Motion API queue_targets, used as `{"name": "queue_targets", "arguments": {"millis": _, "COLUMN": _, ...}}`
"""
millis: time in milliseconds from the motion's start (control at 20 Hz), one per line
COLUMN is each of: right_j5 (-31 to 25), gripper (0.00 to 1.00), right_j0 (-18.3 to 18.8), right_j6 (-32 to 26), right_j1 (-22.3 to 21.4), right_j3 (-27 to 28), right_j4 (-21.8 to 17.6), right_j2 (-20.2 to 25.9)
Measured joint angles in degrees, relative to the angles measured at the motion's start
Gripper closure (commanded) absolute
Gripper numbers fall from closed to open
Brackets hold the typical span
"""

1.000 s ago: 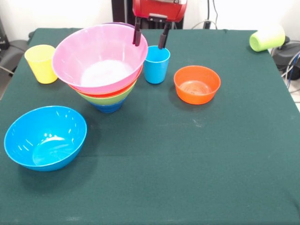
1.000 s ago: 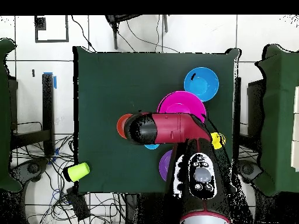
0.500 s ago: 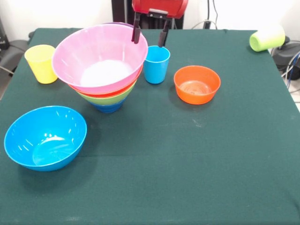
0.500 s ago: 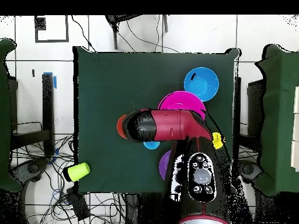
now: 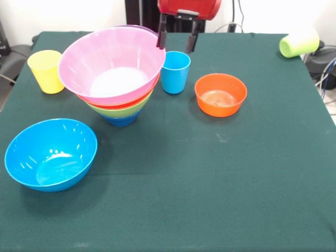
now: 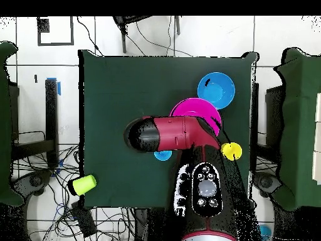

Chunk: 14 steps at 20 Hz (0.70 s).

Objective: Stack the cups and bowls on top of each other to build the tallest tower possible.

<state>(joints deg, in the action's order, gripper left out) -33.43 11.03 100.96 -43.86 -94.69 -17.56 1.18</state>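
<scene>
Purple bowl (image 5: 137,27) hides behind the tower (image 5: 113,73); we see our gripper (image 5: 177,43) spread wide, empty, above the light blue cup (image 5: 175,72).

a glossy red arm (image 6: 182,133) with a rounded black end cap, widening to a black base segment bearing a panel of small grey and white round buttons (overhead view). two slim dark fingers (image 5: 161,38) hang below a red housing.

Pink-topped tower (image 5: 112,65) stands upright between yellow cup (image 5: 46,71) and blue cup (image 5: 175,72).
</scene>
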Motion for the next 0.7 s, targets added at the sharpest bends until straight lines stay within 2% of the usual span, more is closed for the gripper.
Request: {"name": "queue_targets", "arguments": {"millis": 700, "right_j5": -0.4, "gripper": 0.00, "right_j0": -4.0, "right_j6": 0.0, "right_j1": -1.1, "right_j3": 0.1, "right_j4": 0.1, "right_j2": -0.8}}
